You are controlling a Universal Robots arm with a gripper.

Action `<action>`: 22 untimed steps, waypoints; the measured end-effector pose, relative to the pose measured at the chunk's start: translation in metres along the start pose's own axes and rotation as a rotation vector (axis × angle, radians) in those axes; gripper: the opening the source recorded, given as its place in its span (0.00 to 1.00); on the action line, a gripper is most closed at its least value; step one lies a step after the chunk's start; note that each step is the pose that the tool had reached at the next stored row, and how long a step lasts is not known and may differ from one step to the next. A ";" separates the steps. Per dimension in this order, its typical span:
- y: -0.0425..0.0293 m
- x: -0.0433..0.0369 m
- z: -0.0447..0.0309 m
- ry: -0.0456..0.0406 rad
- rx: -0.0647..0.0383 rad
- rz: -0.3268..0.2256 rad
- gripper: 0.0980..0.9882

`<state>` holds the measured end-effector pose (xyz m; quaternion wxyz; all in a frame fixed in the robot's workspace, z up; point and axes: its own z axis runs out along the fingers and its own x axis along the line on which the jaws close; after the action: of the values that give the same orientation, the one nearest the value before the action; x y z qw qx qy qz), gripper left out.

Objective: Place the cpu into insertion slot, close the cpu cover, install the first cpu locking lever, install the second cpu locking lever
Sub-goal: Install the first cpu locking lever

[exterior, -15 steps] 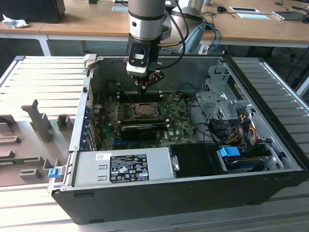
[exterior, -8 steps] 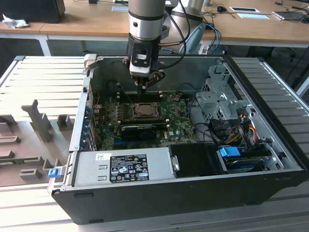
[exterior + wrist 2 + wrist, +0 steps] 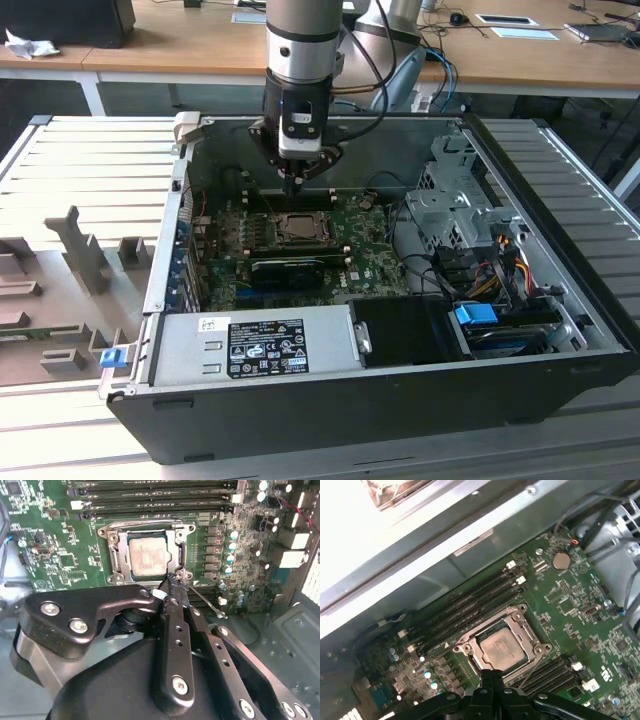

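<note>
The cpu (image 3: 147,555) lies flat in the insertion slot (image 3: 114,560), its pale metal face showing through the square opening of the cpu cover (image 3: 182,547), which is folded down over it. My gripper (image 3: 173,581) is shut, its tips at the socket's corner. They hang free beside a thin silver locking lever (image 3: 207,602) that angles away from the socket. In the first wrist view the gripper (image 3: 492,674) sits just at the edge of the cpu (image 3: 501,647). In the exterior view the gripper (image 3: 296,186) hangs right above the cpu (image 3: 298,228).
Black memory slots (image 3: 470,607) run along both sides of the socket. A long black graphics card (image 3: 290,268) lies just in front of it. The case walls (image 3: 165,250), the power supply (image 3: 255,345), a drive cage (image 3: 450,205) and cable bundles (image 3: 490,265) hem in the board.
</note>
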<state>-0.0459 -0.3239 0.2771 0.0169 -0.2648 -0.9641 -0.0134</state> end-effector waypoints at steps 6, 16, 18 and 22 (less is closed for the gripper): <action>0.0000 0.0000 0.0000 0.0018 0.004 -0.103 0.01; -0.0026 0.0044 0.0003 0.0026 0.006 -0.151 0.01; -0.0039 0.0064 0.0009 0.0025 0.006 -0.151 0.01; -0.0051 0.0085 0.0013 0.0026 0.006 -0.152 0.01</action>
<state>-0.0558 -0.3239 0.2761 0.0179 -0.1907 -0.9814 -0.0121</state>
